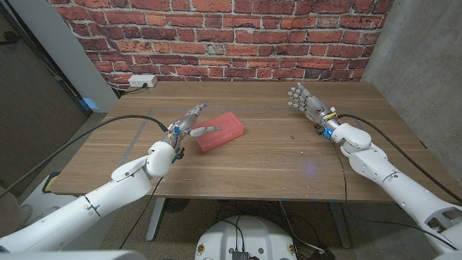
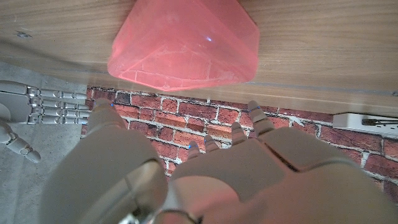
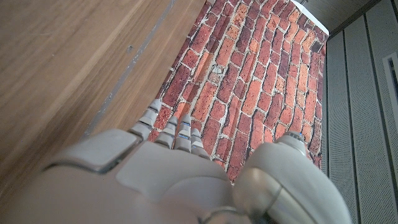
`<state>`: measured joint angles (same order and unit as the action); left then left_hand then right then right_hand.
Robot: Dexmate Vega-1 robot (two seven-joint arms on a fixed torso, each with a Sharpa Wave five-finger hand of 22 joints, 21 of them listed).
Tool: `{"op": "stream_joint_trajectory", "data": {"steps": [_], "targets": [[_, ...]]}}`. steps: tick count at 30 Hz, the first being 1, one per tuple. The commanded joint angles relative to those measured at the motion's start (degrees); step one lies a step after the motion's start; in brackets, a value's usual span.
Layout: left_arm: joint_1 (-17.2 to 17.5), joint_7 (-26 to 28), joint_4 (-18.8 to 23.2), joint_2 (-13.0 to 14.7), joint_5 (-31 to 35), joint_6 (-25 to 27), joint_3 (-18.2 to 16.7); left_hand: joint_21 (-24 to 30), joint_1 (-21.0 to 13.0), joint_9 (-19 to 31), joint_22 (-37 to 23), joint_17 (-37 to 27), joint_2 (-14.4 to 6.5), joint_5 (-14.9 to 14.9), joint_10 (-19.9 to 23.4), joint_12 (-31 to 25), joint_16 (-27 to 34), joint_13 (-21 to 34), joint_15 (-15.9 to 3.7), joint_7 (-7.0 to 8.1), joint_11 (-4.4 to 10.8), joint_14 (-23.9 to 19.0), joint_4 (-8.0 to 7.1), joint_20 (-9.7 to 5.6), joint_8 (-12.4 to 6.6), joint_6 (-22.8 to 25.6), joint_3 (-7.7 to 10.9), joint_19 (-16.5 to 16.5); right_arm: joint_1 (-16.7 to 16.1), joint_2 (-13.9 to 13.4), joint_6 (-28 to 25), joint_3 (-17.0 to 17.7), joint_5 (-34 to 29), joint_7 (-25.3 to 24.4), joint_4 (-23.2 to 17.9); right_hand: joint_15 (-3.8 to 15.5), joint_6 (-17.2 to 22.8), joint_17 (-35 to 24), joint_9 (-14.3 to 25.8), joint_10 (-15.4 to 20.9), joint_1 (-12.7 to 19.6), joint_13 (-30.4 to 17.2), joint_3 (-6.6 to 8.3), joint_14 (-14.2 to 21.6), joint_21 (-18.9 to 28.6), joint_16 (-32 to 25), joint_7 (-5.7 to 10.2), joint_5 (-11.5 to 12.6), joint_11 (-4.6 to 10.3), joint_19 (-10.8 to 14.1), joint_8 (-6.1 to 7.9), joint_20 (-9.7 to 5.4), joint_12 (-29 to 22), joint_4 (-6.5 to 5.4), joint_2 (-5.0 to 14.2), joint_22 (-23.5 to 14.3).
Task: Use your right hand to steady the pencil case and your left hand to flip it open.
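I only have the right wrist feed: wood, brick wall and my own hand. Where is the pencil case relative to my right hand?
Observer: In the head view, the red pencil case lies near the table's middle, well apart from the right hand, toward the robot's left.
Operator: Is the left hand on it yet?
Observer: The left hand is at the case's left end, a finger reaching over it; contact I cannot confirm.
Operator: Is the case open?
Observer: No, the left wrist view shows its lid closed.
Operator: Anything else on the table?
Observer: A white power strip sits at the far left edge.
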<state>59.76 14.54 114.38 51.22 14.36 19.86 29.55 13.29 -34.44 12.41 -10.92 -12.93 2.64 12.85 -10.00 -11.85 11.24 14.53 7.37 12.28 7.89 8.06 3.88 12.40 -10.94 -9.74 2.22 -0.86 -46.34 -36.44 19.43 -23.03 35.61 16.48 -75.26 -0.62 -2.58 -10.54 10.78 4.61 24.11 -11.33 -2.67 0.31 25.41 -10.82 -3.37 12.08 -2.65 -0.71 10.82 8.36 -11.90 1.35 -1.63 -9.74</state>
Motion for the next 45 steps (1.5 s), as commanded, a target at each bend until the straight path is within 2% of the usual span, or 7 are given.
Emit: {"op": "stream_joint_trajectory", "data": {"steps": [1, 12, 25, 34, 38, 44, 45], "targets": [[-3.7, -4.5, -1.0, -1.0, 3.2, 2.4, 4.7, -0.4, 0.0, 0.3, 0.0, -0.2, 0.2, -0.1, -4.9, 0.2, -0.1, 0.3, -0.17, 0.22, -0.77, 1.2, 0.06, 0.11, -0.4, -2.3, -0.39, 0.6, -0.7, 0.0, -0.5, 0.3, 0.6, -0.5, -1.0, -0.98, -0.4, -0.3, 0.3, 0.0, 0.2, -0.1, -0.43, 0.1, -0.4, -0.3, -0.21, 0.4, 0.15, 0.2, 0.25, 1.24, -0.3, -0.01, 0.12, -0.1], [-4.8, -5.2, -1.3, -1.9, 4.7, 2.9, 6.5, -0.9, 0.8, 0.8, 0.0, -0.3, 0.9, 0.0, -5.4, -0.2, 0.2, 0.6, -0.32, 0.31, -0.68, 1.3, -0.22, 0.1, -1.36, -1.3, -1.26, 1.2, -1.4, -0.3, -1.0, 0.6, 0.8, -1.3, -1.9, -2.16, -0.4, -0.3, 0.3, -0.2, 0.1, -0.1, -0.62, 0.1, -1.1, -0.3, 0.14, 0.4, 0.41, 0.3, 0.34, 3.13, -0.4, -0.1, 0.21, -0.2], [-4.5, -5.1, -1.7, -2.2, 3.8, 3.2, 5.9, 1.9, -3.9, 1.8, -1.1, -1.0, -2.5, -0.4, -3.7, -2.2, 2.5, 1.3, -2.56, 0.37, 0.04, -2.2, 1.38, -0.05, -2.96, 0.8, 0.64, -6.2, -1.3, -0.2, -1.0, 0.7, 1.2, -0.9, -1.5, -2.63, -0.3, -0.3, 0.3, -0.1, 0.2, -0.1, -0.61, 0.1, -1.4, -0.3, 0.31, 0.5, 0.51, 0.9, 0.43, 3.6, -0.5, -0.03, 0.41, -0.2], [-5.6, -6.5, -1.5, -2.5, 4.0, 4.5, 6.8, 8.1, -16.9, 2.3, -2.4, -4.9, -8.8, -0.8, -3.6, -3.3, 4.7, 3.3, -3.54, 0.36, 0.75, -5.1, 5.66, -0.45, -2.66, -0.9, 7.73, -19.7, -1.2, 0.2, -1.0, 0.9, 1.7, -0.9, -1.3, -2.72, -0.3, -0.3, 0.3, -0.2, 0.4, -0.1, -0.59, 0.3, -1.6, -0.4, 0.29, 0.5, 0.5, 1.2, 0.46, 3.7, -0.5, 0.03, 0.52, -0.2], [-6.4, -7.3, -1.8, -2.7, 4.3, 4.7, 7.4, 10.7, -21.8, 2.5, -2.9, -6.2, -9.0, 0.6, -4.1, -3.4, 5.5, 4.0, -4.71, 0.33, 0.33, -7.0, 6.17, -1.04, -2.67, -1.4, 10.16, -24.4, -1.5, 0.2, -1.0, 1.1, 1.8, -1.4, -1.5, -2.71, -0.3, -0.3, 0.3, -0.2, 0.3, -0.1, -0.61, 0.3, -1.7, -0.4, 0.3, 0.5, 0.51, 1.5, 0.46, 3.72, -0.6, -0.04, 0.64, -0.2], [-7.6, -7.9, -3.7, -2.6, 3.2, -0.1, 7.6, 18.5, -32.7, 3.3, -5.3, -10.9, -8.6, 6.2, -3.4, -3.9, 9.9, 5.4, -8.28, 0.26, -0.01, -14.7, 6.25, -7.58, -4.28, 1.9, 15.65, -33.8, -2.0, 0.2, -0.9, 1.8, 2.3, -2.3, -1.7, -2.83, -0.3, -0.4, 0.3, -0.1, 0.2, -0.1, -0.66, 0.3, -1.8, -0.4, 0.37, 0.5, 0.43, 1.7, 0.48, 3.75, -0.6, -0.08, 0.68, -0.2], [-7.8, -7.9, -3.8, -2.8, 3.5, 0.0, 7.8, 19.1, -33.4, 3.4, -5.4, -11.3, -8.5, 6.6, -3.4, -4.0, 10.2, 5.5, -8.53, 0.28, -0.17, -15.0, 6.33, -7.48, -4.47, 2.4, 15.91, -34.3, -2.2, 0.2, -0.9, 1.9, 2.4, -2.5, -1.8, -2.85, -0.3, -0.4, 0.3, -0.1, 0.2, -0.1, -0.67, 0.3, -1.8, -0.4, 0.38, 0.5, 0.53, 1.7, 0.48, 3.74, -0.6, -0.08, 0.68, -0.2]]}}
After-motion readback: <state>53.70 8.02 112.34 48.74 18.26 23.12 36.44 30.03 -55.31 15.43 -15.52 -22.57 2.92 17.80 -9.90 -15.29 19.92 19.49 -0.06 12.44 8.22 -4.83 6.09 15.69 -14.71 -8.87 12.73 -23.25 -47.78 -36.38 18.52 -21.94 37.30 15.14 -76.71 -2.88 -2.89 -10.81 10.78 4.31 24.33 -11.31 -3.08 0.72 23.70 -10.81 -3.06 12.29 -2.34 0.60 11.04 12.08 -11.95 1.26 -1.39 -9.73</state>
